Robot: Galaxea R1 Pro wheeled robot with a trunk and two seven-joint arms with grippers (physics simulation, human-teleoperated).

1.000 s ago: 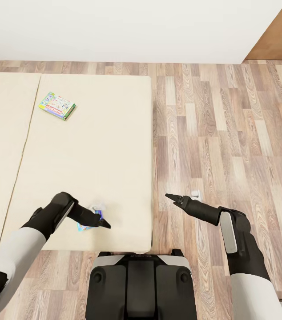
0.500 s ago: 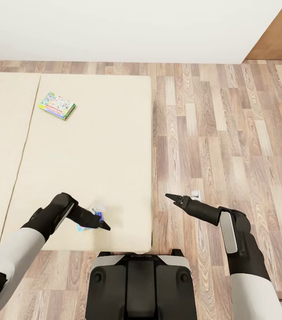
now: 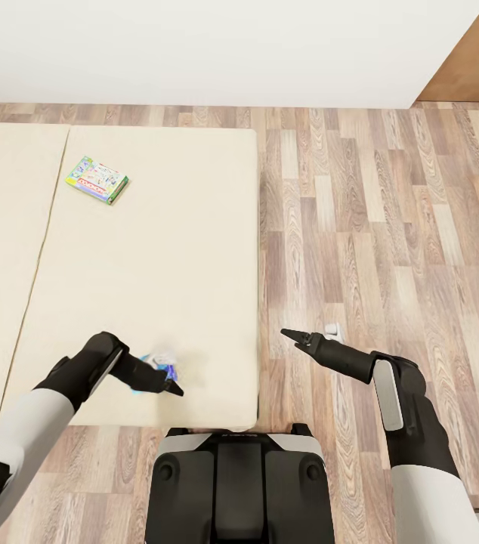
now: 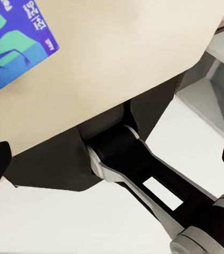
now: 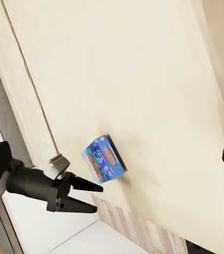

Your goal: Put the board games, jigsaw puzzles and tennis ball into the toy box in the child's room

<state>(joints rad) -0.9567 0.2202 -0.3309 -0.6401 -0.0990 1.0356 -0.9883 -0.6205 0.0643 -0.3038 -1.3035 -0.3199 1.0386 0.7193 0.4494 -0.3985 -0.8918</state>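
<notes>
Beige mattress of the bed takes up the left half of the head view, with wood-plank floor on the right. Up near the far left of the bed sits the green-edged game box, lying flat and well apart from both arms.

Closer in, the left gripper is down low over the bed's near edge, right at the blue game box, which is mostly hidden behind the arm in the head view. In the right wrist view that blue box looks tipped up on its edge, with the left gripper just beside it, its 2 fingers spread a little and closed on nothing. In the left wrist view a corner of the blue box lies on the mattress.

Over on the right, the right gripper hangs above the floor beside the bed, holding nothing; its fingers are spread open.
</notes>
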